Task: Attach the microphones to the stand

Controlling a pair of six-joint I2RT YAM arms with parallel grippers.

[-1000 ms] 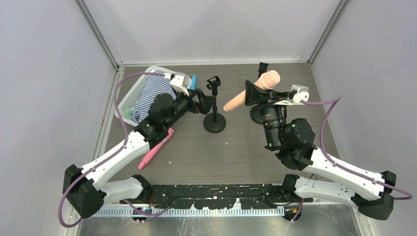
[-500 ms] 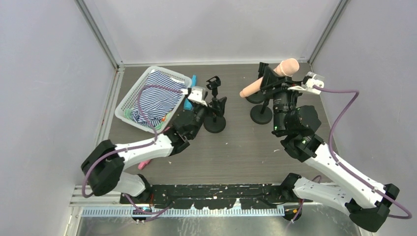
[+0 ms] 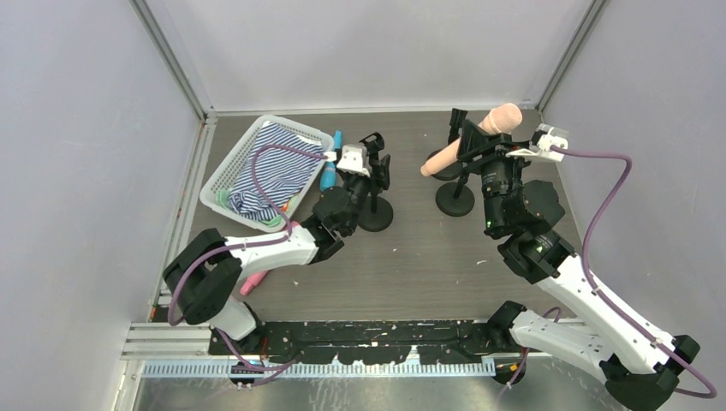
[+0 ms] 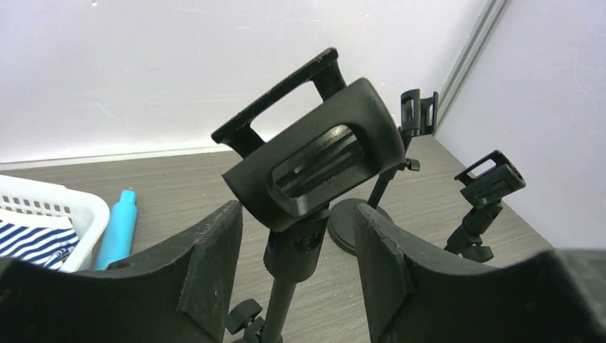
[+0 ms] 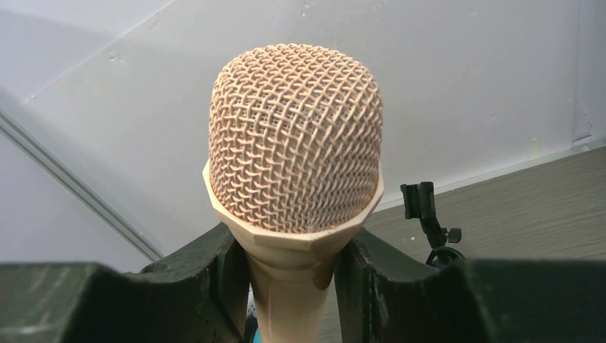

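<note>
My left gripper reaches to the middle stand. In the left wrist view its fingers flank the stand's neck just under the clip, with a gap on each side, so it is open. Raised at the back right, my right gripper is shut on the peach microphone, which slants with its head up; its mesh head fills the right wrist view. The blue microphone lies beside the basket. The pink microphone lies on the table, partly under my left arm.
A white basket holding striped cloth stands at the back left. Two more black stands stand below the raised peach microphone. Grey walls close in the table on three sides.
My left arm swung right from the basket to the middle stand and its jaws narrowed round the neck. My right arm carried the peach microphone farther back and right, then held still.
</note>
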